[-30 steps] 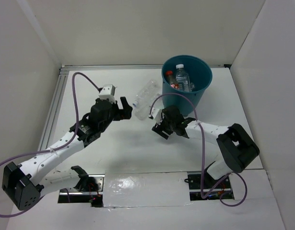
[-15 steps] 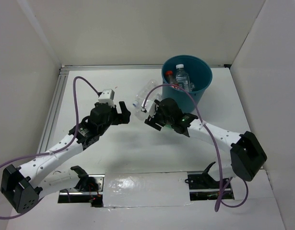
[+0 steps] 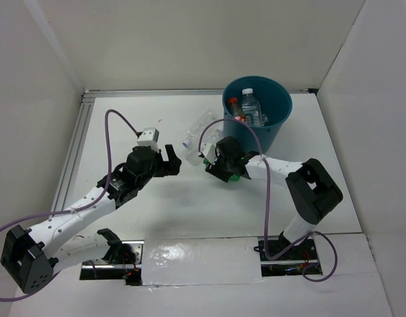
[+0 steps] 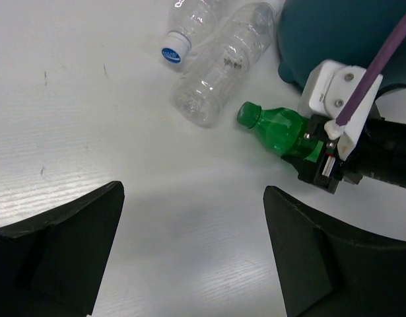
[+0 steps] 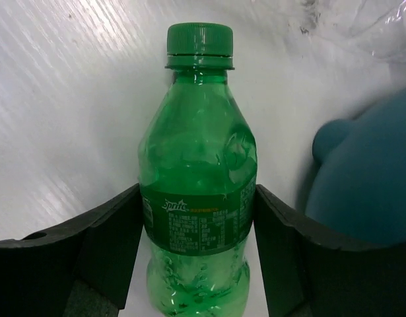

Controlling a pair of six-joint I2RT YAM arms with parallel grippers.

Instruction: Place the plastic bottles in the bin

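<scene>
A green bottle [image 5: 199, 165] lies on the white table beside the teal bin [image 3: 274, 135]. My right gripper [image 5: 197, 198] is shut on it, a finger pressed against each side of its label. The left wrist view shows this green bottle [image 4: 276, 127] with its cap pointing away from the right gripper [image 3: 214, 163]. Two clear bottles [image 4: 219, 66] lie side by side just beyond it, against the bin's foot. Inside the bin stand a red-capped bottle [image 3: 234, 104] and a clear labelled bottle [image 3: 251, 105]. My left gripper [image 3: 172, 159] is open over bare table, left of the clear bottles.
The bin [image 4: 335, 33] stands at the back right of the table, close to the right gripper's side. White walls enclose the table on three sides. A metal rail [image 3: 76, 142] runs along the left edge.
The right gripper stayed at the green bottle and its jaws narrowed onto it. The left gripper drew back slightly, still open.
</scene>
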